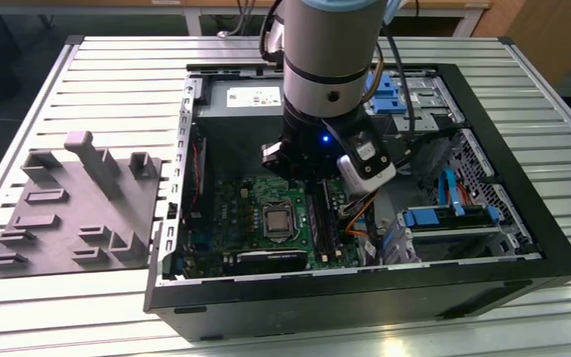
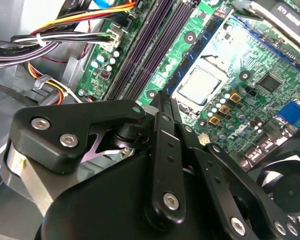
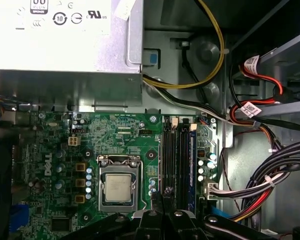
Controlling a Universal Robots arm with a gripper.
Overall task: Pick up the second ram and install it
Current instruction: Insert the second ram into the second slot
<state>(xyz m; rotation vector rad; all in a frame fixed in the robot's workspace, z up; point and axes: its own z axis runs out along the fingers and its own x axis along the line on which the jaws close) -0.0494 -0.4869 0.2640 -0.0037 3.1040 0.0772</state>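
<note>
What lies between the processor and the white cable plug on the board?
In the first wrist view, the parallel memory slots lie between the processor and the plug, with a row of small capacitors near the plug.

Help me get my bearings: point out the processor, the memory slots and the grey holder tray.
Processor (image 3: 115, 188), first wrist view: centre of its metal lid.
Memory slots (image 3: 179, 150), first wrist view: middle of the slots.
Grey holder tray (image 1: 53, 230), exterior view: flat base.

even, bright overhead light; glare streaks the metal table (image 1: 97, 67). the computer case (image 1: 523, 245) is dim and shadowed inside. the gripper (image 2: 162, 107) looms slightly soft in the second wrist view.
</note>
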